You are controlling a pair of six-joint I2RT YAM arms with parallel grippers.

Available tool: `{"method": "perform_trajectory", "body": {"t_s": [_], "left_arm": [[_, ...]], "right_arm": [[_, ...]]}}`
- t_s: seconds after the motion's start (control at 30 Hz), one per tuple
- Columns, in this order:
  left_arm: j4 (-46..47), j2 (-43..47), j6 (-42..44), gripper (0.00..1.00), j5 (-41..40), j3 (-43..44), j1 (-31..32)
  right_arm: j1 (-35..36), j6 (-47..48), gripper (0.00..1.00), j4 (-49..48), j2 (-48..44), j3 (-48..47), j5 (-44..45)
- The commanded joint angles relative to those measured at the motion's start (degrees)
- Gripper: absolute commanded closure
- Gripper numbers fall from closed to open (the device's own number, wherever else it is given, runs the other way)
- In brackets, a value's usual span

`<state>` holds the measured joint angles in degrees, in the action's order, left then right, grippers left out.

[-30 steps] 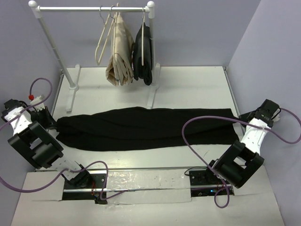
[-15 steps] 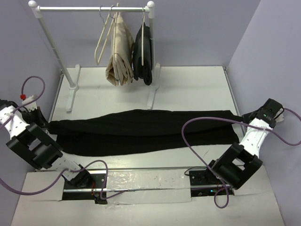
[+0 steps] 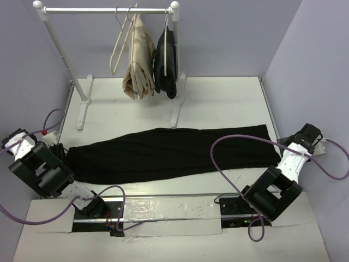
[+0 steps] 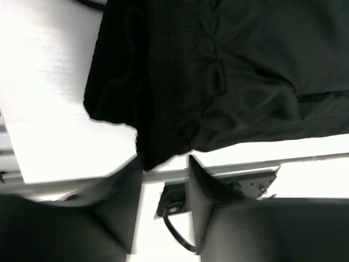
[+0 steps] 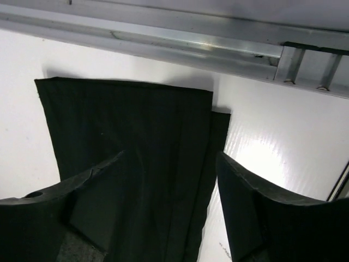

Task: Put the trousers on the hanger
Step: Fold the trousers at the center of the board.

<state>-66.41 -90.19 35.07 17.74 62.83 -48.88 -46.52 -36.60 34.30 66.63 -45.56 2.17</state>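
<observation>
Limp black trousers (image 3: 174, 153) lie stretched flat across the white bench (image 3: 218, 103), the puckered waistband at the left hand (image 4: 163, 158) and the squared hems under the right hand (image 5: 170, 157). Both hands stand with fingers apart, gripping nothing. Laying-out appears finished. The next move likely calls for fetching the thin cream hanger (image 3: 113, 65), dangling bare from the rail (image 3: 103, 10), well apart from the cloth.

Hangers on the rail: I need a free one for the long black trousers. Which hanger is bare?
The leftmost hanger, cream and empty. The middle one carries beige trousers, and the right one a smaller black garment.
</observation>
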Motion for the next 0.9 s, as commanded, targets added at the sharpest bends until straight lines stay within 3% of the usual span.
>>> {"method": "perform_trajectory", "body": {"t_s": [0.0, 0.1, 0.13, 0.33, 0.37, 0.4, 0.57, 0.87], "left_arm": [[-3.45, -0.42, 0.18, 0.50, -2.19, 3.26, -0.51], [-5.74, -1.30, -1.66, 0.43, 0.18, 8.78, -0.42], [-7.49, -1.65, -2.19, 0.26, 0.71, 12.46, -0.51], [-11.73, -3.68, -5.18, 0.21, 2.03, 20.84, -0.51], [-11.11, -3.59, -5.27, 0.05, 3.00, 20.41, -0.51], [-10.15, -3.59, -6.58, 0.01, 4.05, 19.62, -0.34], [1.15, -3.33, -11.06, 0.01, 3.19, 6.03, 5.63], [15.86, -6.49, -13.27, 0.01, -9.46, -2.79, 6.17]], "right_arm": [[-0.59, -1.37, 0.27, 0.32, -0.18, -1.98, 4.32], [0.20, -1.02, 0.26, 1.90, -0.53, -4.96, 5.64], [1.77, -0.93, 0.26, 2.25, -0.89, -5.59, 7.21], [6.88, -0.32, 0.25, 3.40, -2.90, -7.97, 11.89], [7.23, 0.03, 0.25, 3.14, -3.00, -7.70, 11.71], [7.76, 0.21, 0.24, 2.44, -3.00, -7.00, 11.54], [10.13, -0.14, 0.24, 1.56, -1.51, -5.07, 7.68], [14.00, 0.04, 0.23, 0.50, -1.15, -2.61, 5.65]]}}
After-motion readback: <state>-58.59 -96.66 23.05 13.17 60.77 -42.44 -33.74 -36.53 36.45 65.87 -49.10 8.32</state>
